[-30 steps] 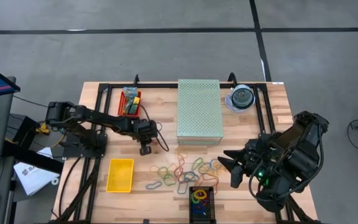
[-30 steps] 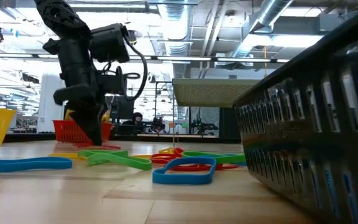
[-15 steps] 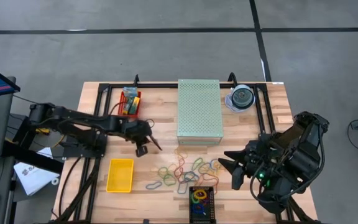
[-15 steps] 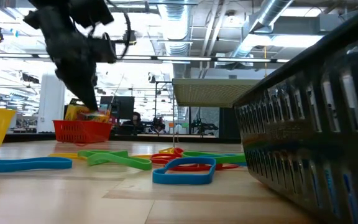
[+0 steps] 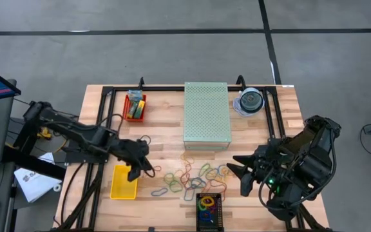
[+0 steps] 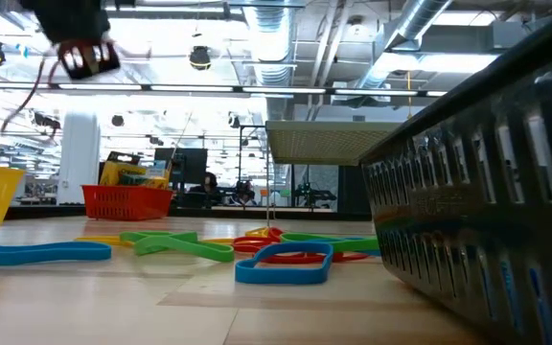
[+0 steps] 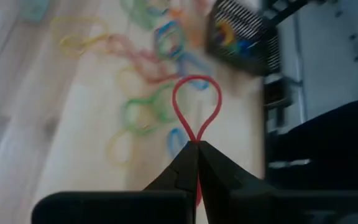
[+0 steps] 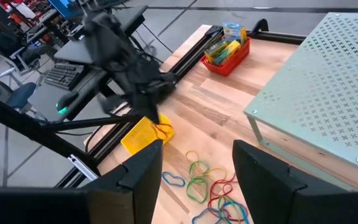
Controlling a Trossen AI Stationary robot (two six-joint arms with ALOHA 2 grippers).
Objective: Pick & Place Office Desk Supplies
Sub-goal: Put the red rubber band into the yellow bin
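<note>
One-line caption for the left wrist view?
Left gripper shut on a red rubber band, lifted above scattered colored bands on the wooden table.

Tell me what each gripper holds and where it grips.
The left gripper pinches a red rubber band across its middle. The right gripper holds nothing.

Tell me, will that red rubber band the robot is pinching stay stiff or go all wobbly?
Probably wobbly. The red rubber band hangs in thin loops on either side of the shut left gripper, so it likely flops and swings. It looks very light, pinched by the tips alone. It may slip out, since only a little of it is caught. The right gripper waits open.
</note>
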